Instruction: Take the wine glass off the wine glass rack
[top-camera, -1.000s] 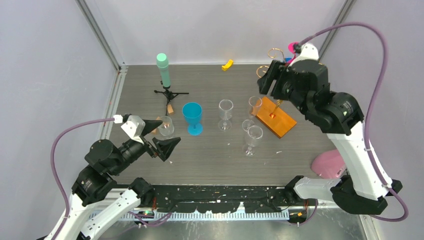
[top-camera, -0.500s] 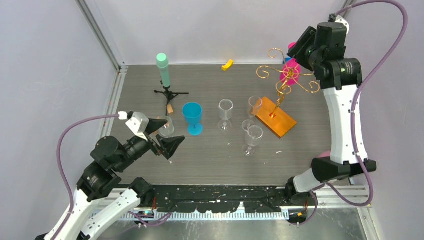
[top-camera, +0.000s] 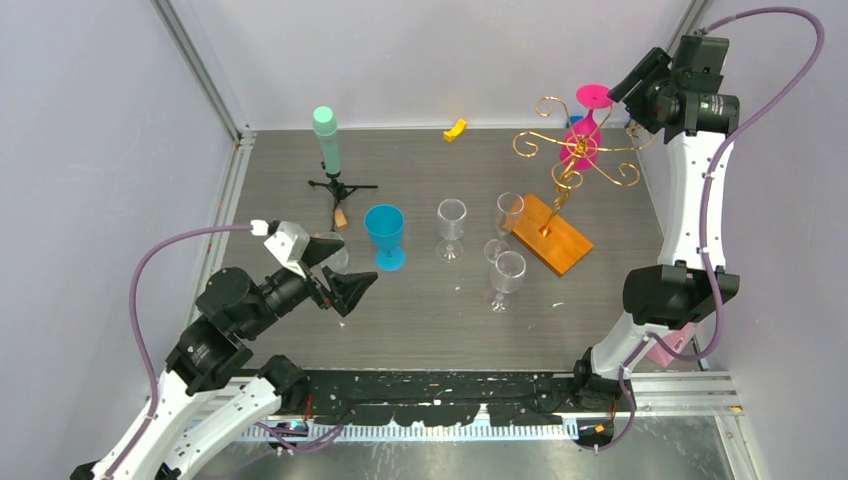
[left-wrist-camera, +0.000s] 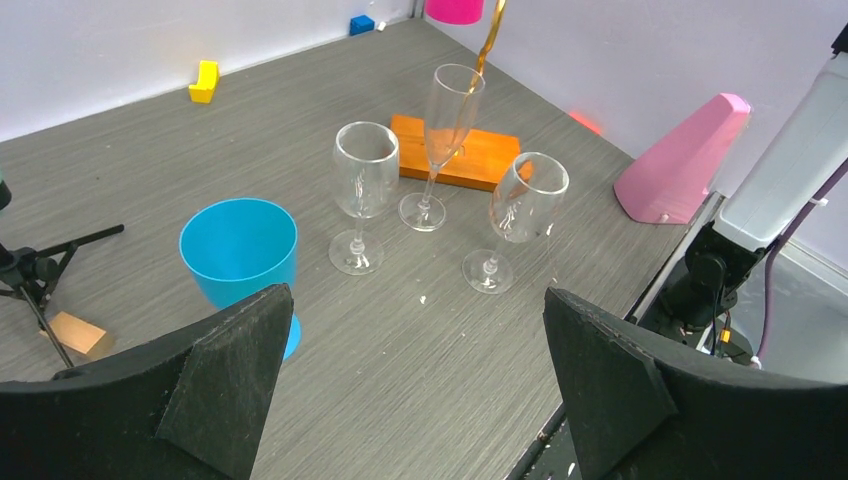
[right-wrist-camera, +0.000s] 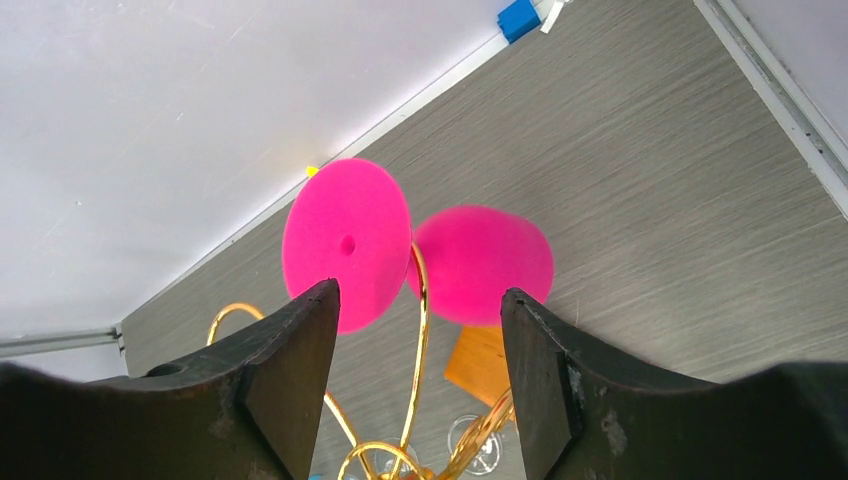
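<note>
- Upper right of the top view: the pink wine glass (top-camera: 584, 143) hangs upside down on the wine glass rack (top-camera: 566, 170), foot up.
- The right gripper (right-wrist-camera: 418, 296) gapes wide and empty, its fingers framing foot and bowl in the wrist view, with a gold scroll wire crossing in front.
- The left gripper (left-wrist-camera: 416, 296), lower left, is spread wide too and holds nothing.
- Centre: a blue cup (top-camera: 385, 232) and clear glasses (top-camera: 451, 228), with a flute (top-camera: 509, 212) just beside the rack's wooden base (top-camera: 560, 245).

Wine glass rack (top-camera: 553, 238) sits back right, the wine glass (top-camera: 584, 135) hanging upside down on it. Three stemmed glasses (top-camera: 451, 228) stand just left of its base, cup (top-camera: 385, 235) further left, tripod (top-camera: 331, 160) behind that.
</note>
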